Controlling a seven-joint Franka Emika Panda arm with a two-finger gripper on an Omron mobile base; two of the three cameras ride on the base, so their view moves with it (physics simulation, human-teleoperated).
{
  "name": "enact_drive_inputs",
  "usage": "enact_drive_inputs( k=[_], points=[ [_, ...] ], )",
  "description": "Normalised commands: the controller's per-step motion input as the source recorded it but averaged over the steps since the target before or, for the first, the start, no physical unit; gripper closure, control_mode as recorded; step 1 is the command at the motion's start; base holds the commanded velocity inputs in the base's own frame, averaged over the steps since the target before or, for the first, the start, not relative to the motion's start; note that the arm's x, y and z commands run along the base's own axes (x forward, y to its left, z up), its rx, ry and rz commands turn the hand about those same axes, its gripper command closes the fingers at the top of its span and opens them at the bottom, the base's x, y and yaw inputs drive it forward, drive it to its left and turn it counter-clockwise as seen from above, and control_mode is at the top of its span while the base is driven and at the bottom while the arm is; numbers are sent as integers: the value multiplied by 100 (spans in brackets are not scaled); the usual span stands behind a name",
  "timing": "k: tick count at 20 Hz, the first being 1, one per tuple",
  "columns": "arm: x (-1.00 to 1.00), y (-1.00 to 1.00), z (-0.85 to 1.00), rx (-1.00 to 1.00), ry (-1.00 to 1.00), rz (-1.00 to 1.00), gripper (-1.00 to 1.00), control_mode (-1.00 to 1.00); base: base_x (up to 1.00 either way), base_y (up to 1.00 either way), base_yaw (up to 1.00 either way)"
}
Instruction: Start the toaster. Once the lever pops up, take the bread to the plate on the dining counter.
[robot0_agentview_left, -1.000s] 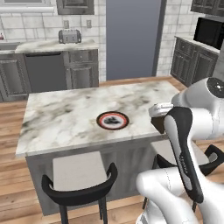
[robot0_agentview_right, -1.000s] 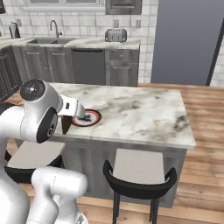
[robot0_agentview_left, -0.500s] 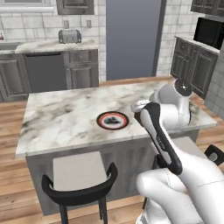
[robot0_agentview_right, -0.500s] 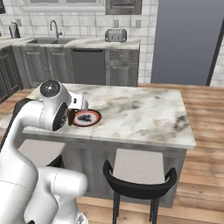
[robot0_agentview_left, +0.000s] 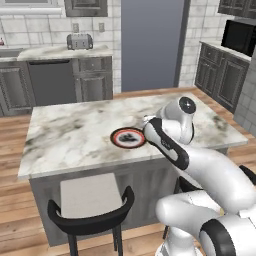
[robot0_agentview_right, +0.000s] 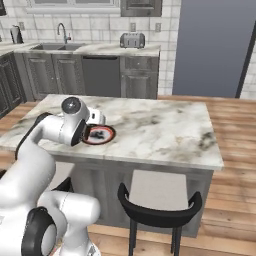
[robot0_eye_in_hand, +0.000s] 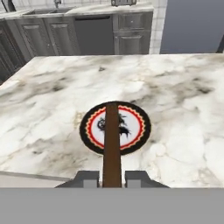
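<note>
Above one plate (robot0_eye_in_hand: 115, 127), the end effector (robot0_eye_in_hand: 111, 178) seemingly grips one bread (robot0_eye_in_hand: 112, 144).

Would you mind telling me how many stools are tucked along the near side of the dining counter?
2 can be made out. One stool stands toward the island's right end; the other stool is toward its left end, in the right base view mostly hidden behind the robot's arm. The dining counter holds the plate.

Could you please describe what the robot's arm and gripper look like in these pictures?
The arm is made of smooth, glossy white rounded segments with dark, nearly black bands at the joints and a round dark-grey cap with a pale centre on the wrist. No loose cables are visible. The gripper shows two small, blocky grey finger tips in the hand view.
</note>
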Motion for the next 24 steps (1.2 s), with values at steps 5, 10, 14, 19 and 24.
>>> enact_drive_inputs(
  k=[5,10,14,19,24],
  points=[
    [51,15,-14,0,12,3,100,-100,0,0,0],
    [27,23,-7,0,24,2,100,-100,0,0,0],
    [30,15,-18,0,9,2,100,-100,0,0,0],
    [42,7,-28,0,0,0,100,-100,0,0,0],
    [42,7,-48,0,0,1,100,-100,0,0,0]
  ],
)
